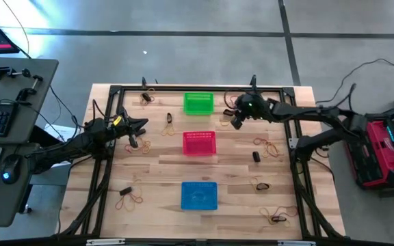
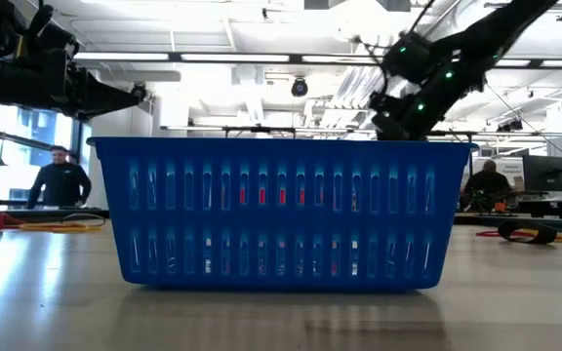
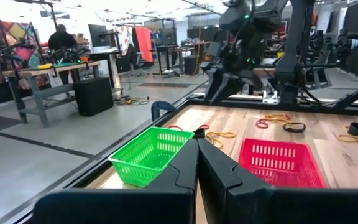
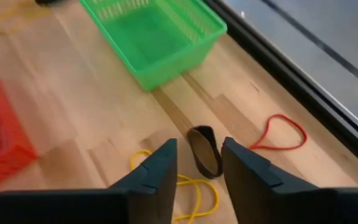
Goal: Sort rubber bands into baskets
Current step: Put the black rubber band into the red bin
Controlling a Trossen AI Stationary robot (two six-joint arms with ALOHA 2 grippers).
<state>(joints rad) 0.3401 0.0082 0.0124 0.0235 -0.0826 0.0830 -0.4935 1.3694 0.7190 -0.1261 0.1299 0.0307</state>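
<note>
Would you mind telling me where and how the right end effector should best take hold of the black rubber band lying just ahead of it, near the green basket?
Probably from straight above, across the black rubber band, pinching both strands together at mid-length. It lies flat as a narrow loop on the table, and the right end effector is already partly open but still above the table. Avoid the yellow band and red band beside it.

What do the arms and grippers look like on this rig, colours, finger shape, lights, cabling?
Both arms are dark, slim jointed links. The left gripper and right gripper each have two flat black fingers with stepped outer edges. The right arm's wrist shows small green lights; the left arm has a yellow mark near its wrist. Black cables trail from both.
</note>
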